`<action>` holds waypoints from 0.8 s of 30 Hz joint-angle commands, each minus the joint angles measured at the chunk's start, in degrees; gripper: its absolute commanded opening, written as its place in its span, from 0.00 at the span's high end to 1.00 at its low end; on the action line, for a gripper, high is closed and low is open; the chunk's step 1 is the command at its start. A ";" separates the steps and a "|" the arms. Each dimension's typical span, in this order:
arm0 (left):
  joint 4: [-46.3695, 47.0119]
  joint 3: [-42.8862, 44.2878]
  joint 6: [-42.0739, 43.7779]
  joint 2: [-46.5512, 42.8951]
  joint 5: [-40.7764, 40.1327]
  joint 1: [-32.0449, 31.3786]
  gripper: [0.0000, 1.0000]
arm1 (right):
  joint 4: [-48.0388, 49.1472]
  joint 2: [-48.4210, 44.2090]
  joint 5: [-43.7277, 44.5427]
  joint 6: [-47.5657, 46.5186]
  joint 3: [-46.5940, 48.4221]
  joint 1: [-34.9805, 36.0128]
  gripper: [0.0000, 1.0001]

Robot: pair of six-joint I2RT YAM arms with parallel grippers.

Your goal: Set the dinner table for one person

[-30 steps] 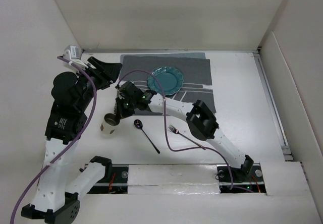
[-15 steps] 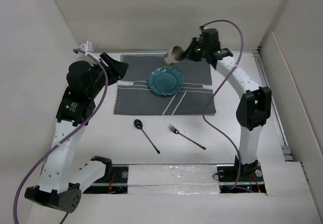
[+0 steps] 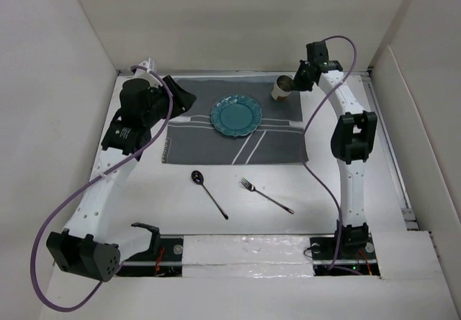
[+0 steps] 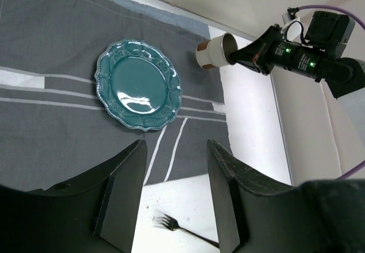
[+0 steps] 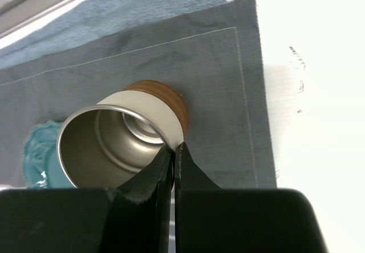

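Placemat (image 3: pixel 281 138) far corner, cup (image 3: pixel 282 87) now over it

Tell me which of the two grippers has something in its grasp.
The right gripper: it pinches the rim of the cup at the far corner of the placemat. The left gripper hangs open and empty.

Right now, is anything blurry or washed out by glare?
Left wrist view: a white glare patch on the teal plate, otherwise sharp. Right wrist view: the cup is crisp, the fingers near the lens are featureless black. Top external view: even light, faint shadows.
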 commanded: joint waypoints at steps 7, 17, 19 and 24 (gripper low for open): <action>6.72 -0.19 2.10 4.21 2.23 0.24 0.57 | -4.15 5.31 5.37 -0.98 10.22 -2.41 1.00; 7.25 1.30 2.63 7.12 2.14 0.24 0.56 | -3.53 5.68 2.40 -0.46 9.42 -2.41 0.74; 7.16 1.74 2.89 7.38 1.88 0.24 0.56 | -2.74 4.88 -0.15 -0.11 9.42 -3.64 0.65; 5.84 3.24 3.51 7.65 1.18 0.24 0.56 | -0.90 -0.98 -5.16 0.34 9.07 -5.22 0.55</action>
